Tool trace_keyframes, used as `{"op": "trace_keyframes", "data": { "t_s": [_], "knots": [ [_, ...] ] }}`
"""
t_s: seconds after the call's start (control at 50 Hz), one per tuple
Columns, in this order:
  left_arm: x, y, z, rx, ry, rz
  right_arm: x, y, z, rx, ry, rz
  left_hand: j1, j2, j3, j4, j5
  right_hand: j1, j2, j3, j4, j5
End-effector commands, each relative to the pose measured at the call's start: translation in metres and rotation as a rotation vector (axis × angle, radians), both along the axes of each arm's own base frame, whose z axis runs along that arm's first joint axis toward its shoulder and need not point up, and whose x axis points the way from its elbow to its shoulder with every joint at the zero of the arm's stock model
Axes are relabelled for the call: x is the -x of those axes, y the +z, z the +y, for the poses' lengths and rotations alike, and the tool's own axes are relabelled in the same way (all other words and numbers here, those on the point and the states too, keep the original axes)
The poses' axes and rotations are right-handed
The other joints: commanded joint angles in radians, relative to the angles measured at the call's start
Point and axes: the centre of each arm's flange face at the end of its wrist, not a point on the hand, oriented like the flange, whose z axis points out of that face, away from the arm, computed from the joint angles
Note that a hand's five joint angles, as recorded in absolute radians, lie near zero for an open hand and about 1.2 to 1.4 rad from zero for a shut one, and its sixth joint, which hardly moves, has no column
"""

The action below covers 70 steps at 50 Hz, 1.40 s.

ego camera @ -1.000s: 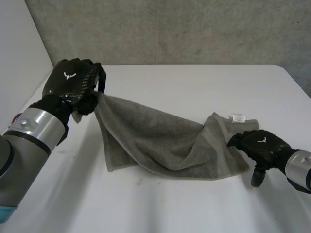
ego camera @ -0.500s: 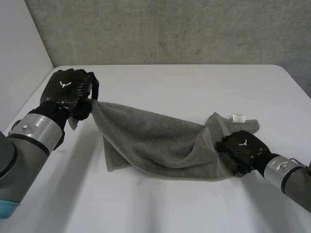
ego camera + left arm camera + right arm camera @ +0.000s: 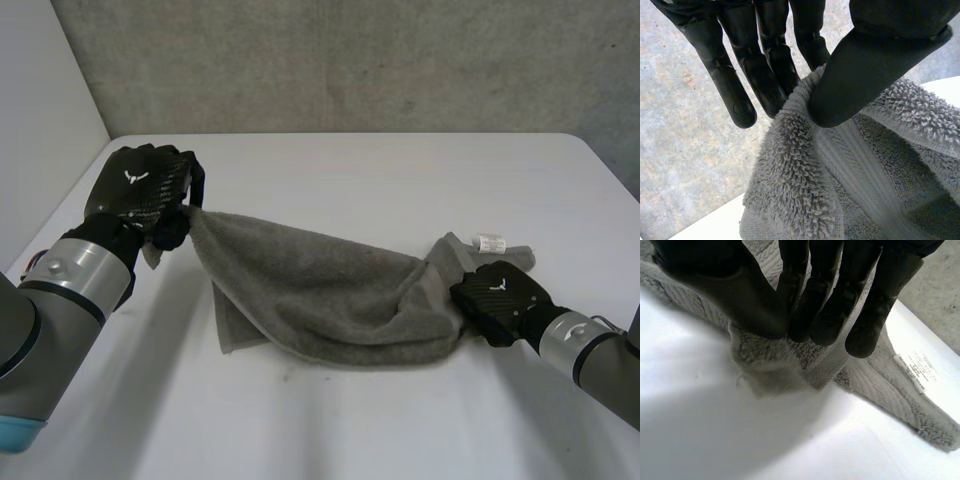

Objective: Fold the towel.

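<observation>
The near strip of the white table lies bare, a matt surface with a faint dark speck just in front of the towel. Towards the table's right edge, the right hand sits low on the right end of the grey towel. In its wrist view the right hand has its thumb and fingers drawn together on a bunched ridge of towel, pinching the pile just above the table. A small white label lies on the flat corner of cloth beyond the fingertips. In the head view that label lies at the towel's far right corner.

The towel spans the middle of the table, rumpled and partly doubled over. Its lower left part rests on the surface and its upper layer rises towards the table's left edge. There the left hand holds a corner of the towel up off the surface. The wrist view shows the left hand with its thumb pressing the towel against the fingers, the hem caught between them.

Beyond the towel the far half of the table is plain white up to its far edge. Behind that stands a rough grey wall with a mottled, concrete-like face. A smooth white side wall meets it by the table's far left corner.
</observation>
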Motion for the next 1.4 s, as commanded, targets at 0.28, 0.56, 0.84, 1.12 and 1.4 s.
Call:
{"op": "trace_keyframes", "data": {
  "t_s": [0.28, 0.56, 0.84, 1.12, 1.4],
  "knots": [
    [0.000, 0.002, 0.001, 0.001, 0.001, 0.001, 0.002, 0.050, -0.001, 0.083, -0.025, -0.042, 0.220, 0.179, 0.180, 0.178, 0.202, 0.066, 0.065, 0.062, 0.063, 0.048],
    [0.003, -0.012, -0.001, -0.035, -0.005, -0.022, -0.002, 0.035, 0.003, -0.104, -0.026, -0.046, 0.220, 0.179, 0.180, 0.178, 0.202, 0.066, 0.065, 0.062, 0.063, 0.048],
    [0.003, -0.025, -0.008, -0.070, 0.001, -0.034, -0.044, 0.032, -0.037, -0.082, -0.039, -0.148, 0.220, 0.179, 0.180, 0.178, 0.202, 0.066, 0.065, 0.062, 0.063, 0.048],
    [0.003, -0.030, -0.008, -0.086, 0.003, -0.039, -0.074, 0.018, -0.070, -0.029, -0.121, -0.149, 0.220, 0.179, 0.180, 0.178, 0.202, 0.047, 0.045, 0.043, 0.044, 0.028],
    [0.001, -0.030, -0.009, -0.087, 0.007, -0.039, -0.057, 0.111, -0.037, 0.104, -0.148, -0.254, 0.220, 0.179, 0.180, 0.178, 0.202, -0.866, -0.868, -0.870, -0.870, -0.885]
  ]
}}
